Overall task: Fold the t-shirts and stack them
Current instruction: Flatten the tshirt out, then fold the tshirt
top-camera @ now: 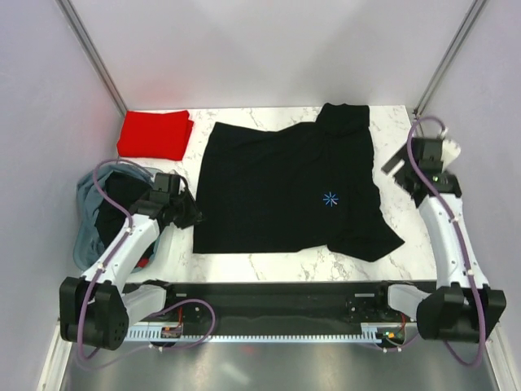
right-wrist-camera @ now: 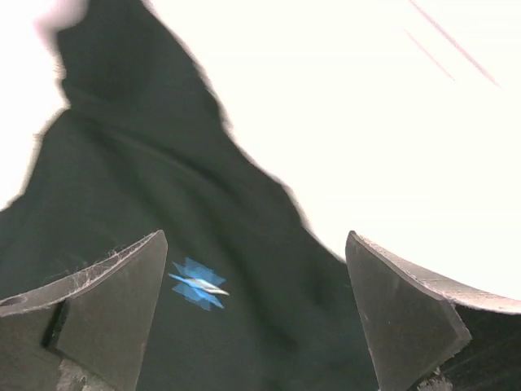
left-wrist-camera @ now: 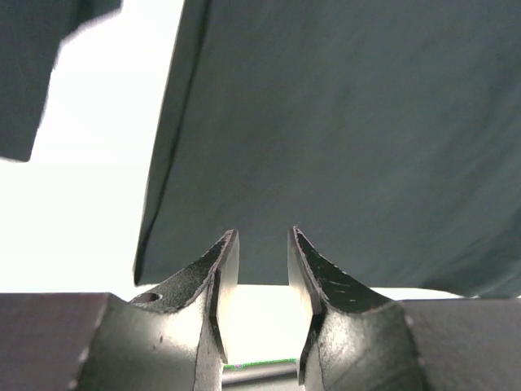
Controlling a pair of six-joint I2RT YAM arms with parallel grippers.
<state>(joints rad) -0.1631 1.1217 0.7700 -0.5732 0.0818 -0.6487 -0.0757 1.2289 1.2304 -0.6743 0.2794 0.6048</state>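
- Across white marble table (top-camera: pixel 269 262), pale wall panels on 3 sides: big black t-shirt (top-camera: pixel 277 187) spread flat at centre, bare strips along near hem & right edge.
- Left edge: grey-blue tub (top-camera: pixel 85 228), dark cloth inside.
- Far-left corner: red t-shirt (top-camera: pixel 155 134), folded.
- Left gripper (left-wrist-camera: pixel 263 232): narrow gap, nothing held, tips at black shirt's near-left corner.
- Right gripper (right-wrist-camera: pixel 256 235): jaws wide, empty, off shirt's right side.

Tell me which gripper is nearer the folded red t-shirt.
Left. The left gripper is at the black t-shirt's left edge, below the red t-shirt in the top view; the right gripper is beyond the black t-shirt's opposite edge.
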